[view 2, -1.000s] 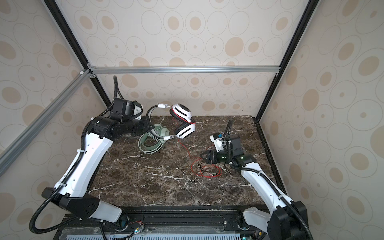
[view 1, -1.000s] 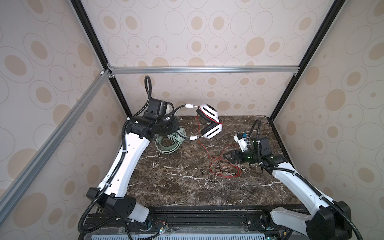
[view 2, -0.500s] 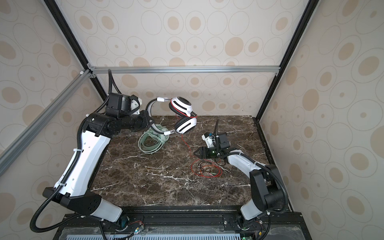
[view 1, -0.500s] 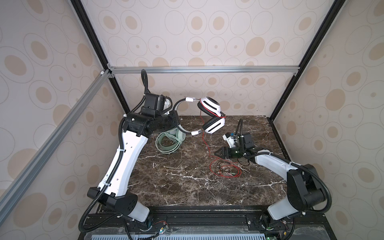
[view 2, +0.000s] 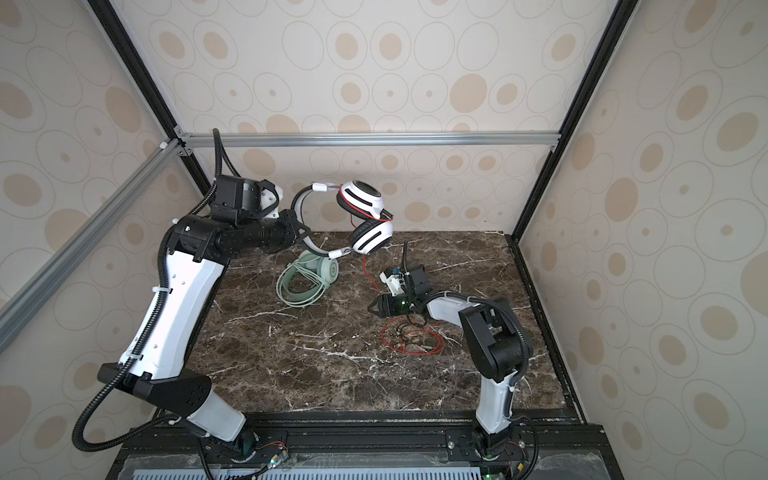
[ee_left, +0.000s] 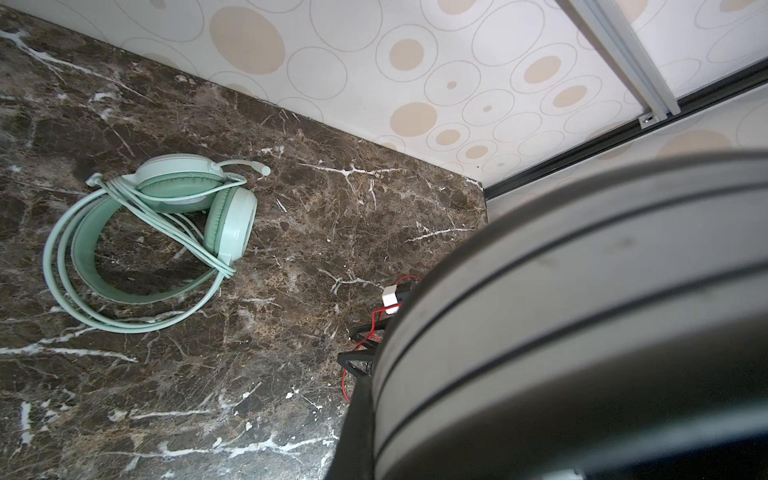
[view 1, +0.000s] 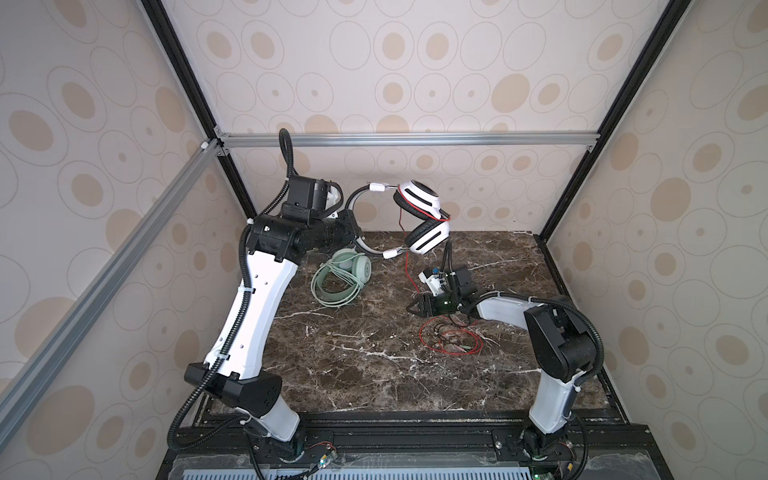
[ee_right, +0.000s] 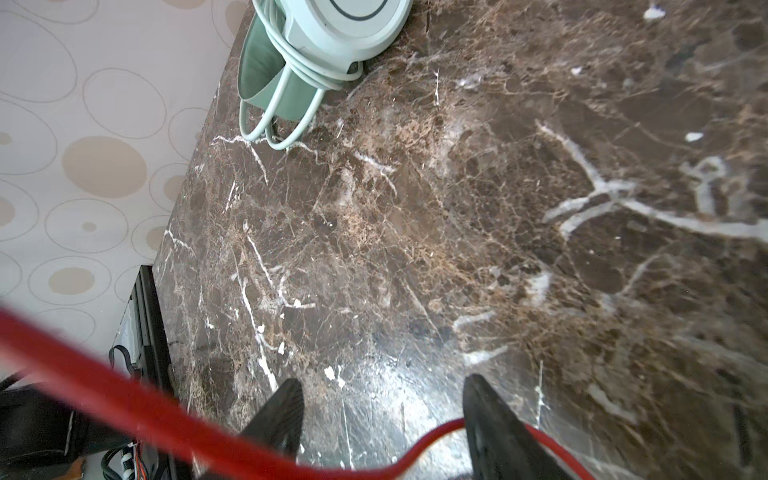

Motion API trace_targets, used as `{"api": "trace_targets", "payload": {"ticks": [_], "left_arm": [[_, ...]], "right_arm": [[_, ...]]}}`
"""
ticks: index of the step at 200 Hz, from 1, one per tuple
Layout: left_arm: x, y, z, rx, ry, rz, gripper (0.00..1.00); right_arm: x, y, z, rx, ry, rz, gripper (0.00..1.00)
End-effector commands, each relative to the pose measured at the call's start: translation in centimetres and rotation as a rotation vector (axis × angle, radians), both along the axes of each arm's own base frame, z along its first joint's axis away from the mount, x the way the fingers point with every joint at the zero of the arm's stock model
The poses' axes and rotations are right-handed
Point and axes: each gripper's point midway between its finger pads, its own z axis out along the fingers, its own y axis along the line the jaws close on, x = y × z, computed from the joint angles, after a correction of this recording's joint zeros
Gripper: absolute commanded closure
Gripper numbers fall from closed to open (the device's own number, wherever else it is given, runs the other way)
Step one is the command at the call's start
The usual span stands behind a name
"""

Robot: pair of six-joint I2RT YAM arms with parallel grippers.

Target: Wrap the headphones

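At the back of the table (view 1: pixel 353 374), clamping the left gripper (view 2: pixel 302 233) fully shut on the grey headband of the white-and-black headset (view 1: pixel 419 203) and carrying it higher than 1 second ago, keeping both cups clear of the marble. Drawing the red cable (ee_right: pixel 124 397) up with it into 1 hanging strand, leaving the rest coiled loose on the stone towards the front right. Swinging the right gripper (view 1: pixel 411 308) away from that coil towards the middle, close beside the strand. Standing open there in the wrist view, gripping nothing, with the cable crossing low between the fingers (ee_right: pixel 286 411). Probably setting up a catch of the strand for winding round the band. Leaving the mint-green headset (ee_left: pixel 166 208) lying at the back left, already bound in its own cable: seemingly 1 of 2 done.
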Motion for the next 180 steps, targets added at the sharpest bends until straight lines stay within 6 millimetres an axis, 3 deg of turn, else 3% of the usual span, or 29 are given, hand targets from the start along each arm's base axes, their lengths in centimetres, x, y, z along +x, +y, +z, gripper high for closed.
{"api": "trace_targets", "payload": {"ticks": [1, 45, 98, 150, 180], "left_arm": [[0.0, -0.2, 4.3, -0.096, -0.096, -0.008, 1.0], [1.2, 1.3, 4.4, -0.119, -0.09, 0.026, 1.0], [1.8, 3.7, 5.5, -0.151, -0.111, 0.067, 1.0], [1.8, 5.2, 5.3, -0.143, -0.102, 0.102, 1.0], [2.0, 7.1, 5.1, -0.118, -0.099, 0.168, 1.0]], "right_arm": [[0.1, 0.8, 0.2, 0.025, -0.051, 0.021, 0.4], [-0.8, 0.5, -0.6, 0.029, -0.037, 0.025, 0.48], [-2.3, 1.7, -1.5, 0.056, -0.009, 0.058, 0.63], [-3.8, 2.0, -1.2, 0.072, -0.008, 0.075, 0.94], [-6.5, 0.9, -0.5, 0.02, 0.016, 0.078, 1.0]]}}
